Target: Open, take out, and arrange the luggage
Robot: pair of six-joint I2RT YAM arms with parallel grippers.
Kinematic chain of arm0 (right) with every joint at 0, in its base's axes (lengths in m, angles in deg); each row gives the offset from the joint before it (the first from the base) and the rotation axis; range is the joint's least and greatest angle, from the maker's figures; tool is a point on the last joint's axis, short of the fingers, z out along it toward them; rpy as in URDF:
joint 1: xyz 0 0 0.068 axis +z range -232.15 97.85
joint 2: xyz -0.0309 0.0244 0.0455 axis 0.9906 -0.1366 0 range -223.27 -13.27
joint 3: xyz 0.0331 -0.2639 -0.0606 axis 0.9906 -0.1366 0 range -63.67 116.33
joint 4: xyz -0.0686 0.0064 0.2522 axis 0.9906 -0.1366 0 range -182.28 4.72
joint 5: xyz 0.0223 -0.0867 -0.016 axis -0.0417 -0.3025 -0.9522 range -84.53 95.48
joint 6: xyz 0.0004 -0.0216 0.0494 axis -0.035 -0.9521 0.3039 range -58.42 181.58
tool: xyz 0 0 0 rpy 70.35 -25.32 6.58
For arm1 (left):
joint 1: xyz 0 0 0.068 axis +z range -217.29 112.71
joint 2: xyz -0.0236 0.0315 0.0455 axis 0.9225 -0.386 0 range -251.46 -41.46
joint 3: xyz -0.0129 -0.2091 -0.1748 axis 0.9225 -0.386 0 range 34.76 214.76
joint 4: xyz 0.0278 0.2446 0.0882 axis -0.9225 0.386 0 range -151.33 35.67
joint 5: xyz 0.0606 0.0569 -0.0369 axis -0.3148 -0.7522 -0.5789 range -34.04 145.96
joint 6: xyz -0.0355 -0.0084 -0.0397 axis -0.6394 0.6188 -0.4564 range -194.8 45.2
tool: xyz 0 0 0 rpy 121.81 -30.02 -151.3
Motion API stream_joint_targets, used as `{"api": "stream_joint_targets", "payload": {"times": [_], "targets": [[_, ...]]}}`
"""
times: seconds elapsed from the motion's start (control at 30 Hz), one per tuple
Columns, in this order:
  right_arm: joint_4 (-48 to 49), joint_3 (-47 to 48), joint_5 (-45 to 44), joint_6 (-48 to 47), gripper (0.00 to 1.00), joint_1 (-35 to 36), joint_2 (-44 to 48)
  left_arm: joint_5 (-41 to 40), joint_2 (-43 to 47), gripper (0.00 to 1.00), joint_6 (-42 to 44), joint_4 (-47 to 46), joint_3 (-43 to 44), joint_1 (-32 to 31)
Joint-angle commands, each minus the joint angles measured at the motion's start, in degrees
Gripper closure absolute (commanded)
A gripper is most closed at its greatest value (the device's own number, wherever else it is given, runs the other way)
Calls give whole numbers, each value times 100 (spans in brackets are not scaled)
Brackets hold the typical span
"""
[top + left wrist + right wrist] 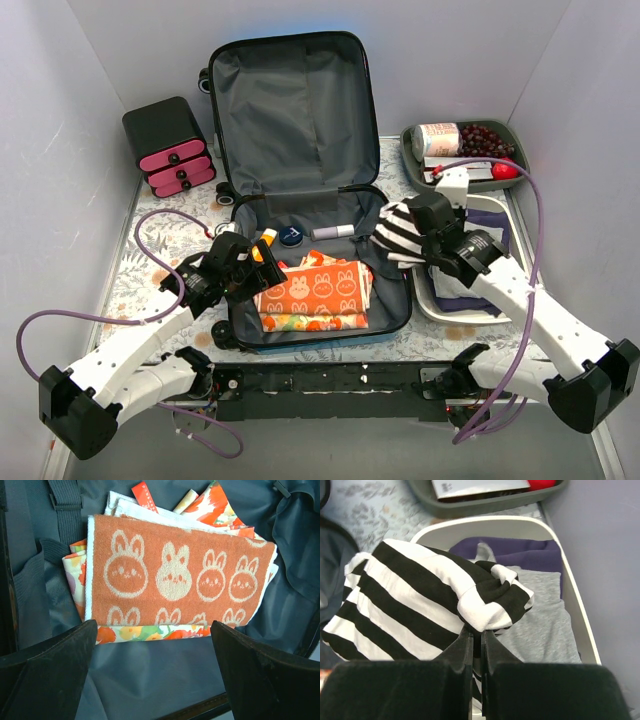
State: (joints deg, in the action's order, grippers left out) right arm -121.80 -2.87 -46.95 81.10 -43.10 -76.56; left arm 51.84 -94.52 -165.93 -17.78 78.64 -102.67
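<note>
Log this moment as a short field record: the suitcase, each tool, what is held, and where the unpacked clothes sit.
luggage: open, lid folded back
left tool: open, empty, above the orange rabbit towel in the suitcase
right tool: shut on the black-and-white striped garment, at the white tray's left rim
white tray: holds a grey garment and a purple garment
under the towel: a floral cloth
</note>
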Motion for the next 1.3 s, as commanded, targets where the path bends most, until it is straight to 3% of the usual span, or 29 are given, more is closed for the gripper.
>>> {"api": "stream_joint_targets", "payload": {"times": [0.0, 0.47, 0.73, 1.0, 1.07, 1.17, 1.2, 1.27], "targets": [[680, -182, -619, 402, 99, -283, 326, -177, -11, 2, 122, 66, 270, -13], [725, -665, -1068, 911, 99, -1074, 695, -247, -38, 2, 175, 66, 306, -13], [-725, -823, -1077, 2326, 99, -1373, 1028, -203, -187, 2, 236, 4, 350, -13], [-1675, -1349, -58, 2986, 99, -1373, 1345, -177, -363, 2, 298, -66, 376, -13], [-1832, -1404, 92, 3135, 92, -1374, 1442, -116, -433, 2, 298, -118, 376, -13], [-2053, -1404, 162, 3040, 70, -1373, 1565, -63, -504, 2, 298, -180, 385, -13], [-2027, -1386, 171, 2926, 55, -1373, 1626, -54, -512, 2, 298, -189, 385, -13], [-1931, -1325, 293, 2453, 38, -1373, 1679, -54, -521, 2, 298, -189, 393, -13]]}}
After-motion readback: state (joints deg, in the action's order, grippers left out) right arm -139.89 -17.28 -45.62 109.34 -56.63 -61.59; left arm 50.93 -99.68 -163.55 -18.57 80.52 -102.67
